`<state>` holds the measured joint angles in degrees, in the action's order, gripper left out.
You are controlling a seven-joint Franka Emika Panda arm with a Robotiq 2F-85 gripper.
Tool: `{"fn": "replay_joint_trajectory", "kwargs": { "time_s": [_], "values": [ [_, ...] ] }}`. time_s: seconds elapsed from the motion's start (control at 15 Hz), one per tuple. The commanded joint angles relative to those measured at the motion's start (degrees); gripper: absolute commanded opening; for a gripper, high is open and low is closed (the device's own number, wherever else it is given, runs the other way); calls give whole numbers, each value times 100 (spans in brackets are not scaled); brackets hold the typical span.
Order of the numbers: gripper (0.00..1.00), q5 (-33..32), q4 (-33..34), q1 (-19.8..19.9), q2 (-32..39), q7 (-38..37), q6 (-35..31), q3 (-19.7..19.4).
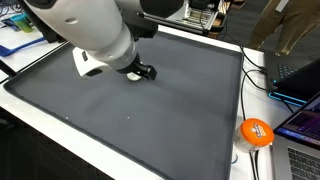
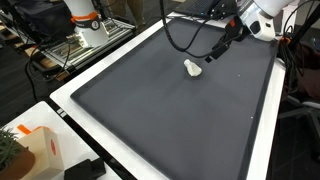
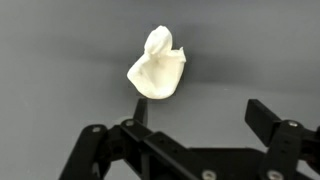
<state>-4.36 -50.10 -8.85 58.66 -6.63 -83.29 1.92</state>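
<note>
Across the white table [image 2: 100,62] a grey mat [image 2: 170,115] is spread, a laptop [image 1: 300,75] and cables at its side. A crumpled white wad [image 3: 157,68], perhaps tissue, lies on the mat just ahead of the gripper [image 3: 200,112], whose fingers stand wide, holding nothing. An orange-lidded jar [image 1: 256,132] rests off the mat; a cardboard box [image 2: 38,150] stands nearby, contents hidden.

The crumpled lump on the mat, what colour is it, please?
The lump is cream-white; clearest in wrist view.

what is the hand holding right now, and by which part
Nothing is held. The hand is open, and the white crumpled piece lies on the gray mat just ahead of its fingers.
</note>
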Motion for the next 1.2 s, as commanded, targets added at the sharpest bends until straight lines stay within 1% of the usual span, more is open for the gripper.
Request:
{"fn": "replay_joint_trajectory", "kwargs": {
  "time_s": [0.0,0.27,0.53,0.6,0.73,0.87,1.13],
  "values": [
    [100,10,-865,53,-673,229,-76,56],
    [100,-48,-1856,34,-1357,372,-322,23],
    [100,-20,-2851,61,-1950,353,-1174,38],
    [100,-35,-1964,14,-1414,328,-727,14],
    [100,-38,-2328,19,-1629,326,-938,20],
    [100,-40,-2484,22,-1739,325,-975,24],
    [100,50,-2934,135,-1861,374,-1398,34]
  ]
}}
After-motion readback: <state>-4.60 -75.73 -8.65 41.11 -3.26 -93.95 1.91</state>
